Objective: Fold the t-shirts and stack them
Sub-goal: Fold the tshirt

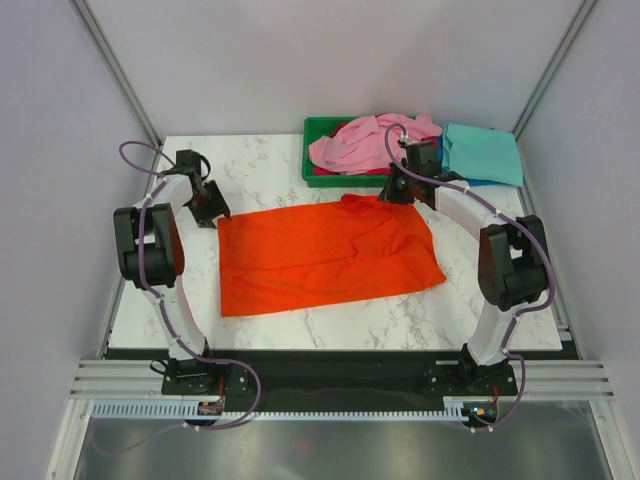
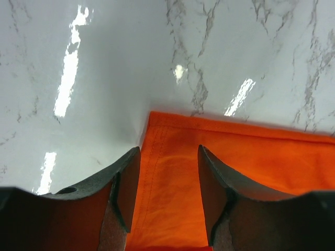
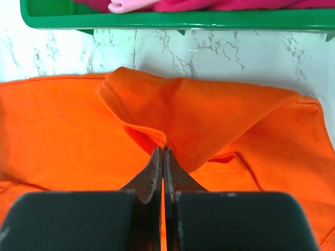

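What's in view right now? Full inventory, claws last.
orange t-shirt: 1, bright orange, spread across the middle of the table, far edge folded over
pink t-shirt: 1, light pink, heaped in the tray
magenta t-shirt: 1, magenta, in the tray beneath the pink one
teal t-shirt: 1, teal, folded, right of the tray
blue cloth: 1, blue, a sliver under the teal one; too little shows to say more
tray: 1, green, far edge of the table
table: 1, white marble
left claw: 1, black, open, over the orange t-shirt's far left corner
right claw: 1, black, shut on the fold at the orange t-shirt's far edge
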Motion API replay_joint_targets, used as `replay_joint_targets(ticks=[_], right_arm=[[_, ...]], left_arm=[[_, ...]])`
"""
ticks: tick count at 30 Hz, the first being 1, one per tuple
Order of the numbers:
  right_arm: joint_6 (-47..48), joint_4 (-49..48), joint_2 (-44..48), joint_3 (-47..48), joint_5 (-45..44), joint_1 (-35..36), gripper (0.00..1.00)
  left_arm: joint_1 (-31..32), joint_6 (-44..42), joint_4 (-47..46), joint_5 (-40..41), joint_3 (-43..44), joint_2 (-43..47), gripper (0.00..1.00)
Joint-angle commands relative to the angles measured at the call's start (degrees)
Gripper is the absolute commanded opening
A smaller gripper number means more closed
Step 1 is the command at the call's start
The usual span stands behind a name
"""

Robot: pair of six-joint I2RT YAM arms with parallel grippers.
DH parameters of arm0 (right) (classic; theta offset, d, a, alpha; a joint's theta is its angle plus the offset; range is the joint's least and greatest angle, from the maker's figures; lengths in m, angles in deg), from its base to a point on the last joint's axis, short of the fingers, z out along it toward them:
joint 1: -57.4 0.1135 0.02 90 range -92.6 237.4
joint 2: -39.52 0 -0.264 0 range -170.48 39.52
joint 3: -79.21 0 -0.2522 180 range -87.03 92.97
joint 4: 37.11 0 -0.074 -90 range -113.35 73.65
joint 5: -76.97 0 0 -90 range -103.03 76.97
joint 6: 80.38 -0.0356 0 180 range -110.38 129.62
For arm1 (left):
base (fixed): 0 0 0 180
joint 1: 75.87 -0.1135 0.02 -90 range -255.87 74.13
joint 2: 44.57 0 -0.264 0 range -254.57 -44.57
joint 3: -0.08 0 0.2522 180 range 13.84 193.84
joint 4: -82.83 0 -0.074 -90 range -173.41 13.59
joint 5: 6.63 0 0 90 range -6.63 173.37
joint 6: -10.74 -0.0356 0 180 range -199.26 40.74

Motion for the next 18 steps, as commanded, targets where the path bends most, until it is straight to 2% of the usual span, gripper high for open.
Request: replay_joint_targets(ticks=[1,6,15,16,18], right_arm=[[-0.3,-2.0,2.9,-1.7,1.0,0.6,0.00],[0.0,-2.1,3.6,-2.3,0.5,1.2,0.00],[0.3,-2.1,3.3,-2.4,-0.1,1.9,0.00],[0.4,-2.1,3.4,-2.4,-0.1,1.9,0.00],[0.4,-2.1,3.4,-2.5,-0.3,2.0,0.00]], left_arm=[[-0.3,-1.8,-1.6,1.2,4.1,-2.2,0.54],[-0.3,-2.0,-1.5,1.8,6.3,-4.4,0.51],[-0.4,-0.7,-0.8,2.9,7.8,-6.9,0.53],[-0.4,-0.6,-0.8,2.8,7.8,-7.1,0.52],[-0.5,-0.5,-0.8,2.1,8.0,-7.4,0.43]])
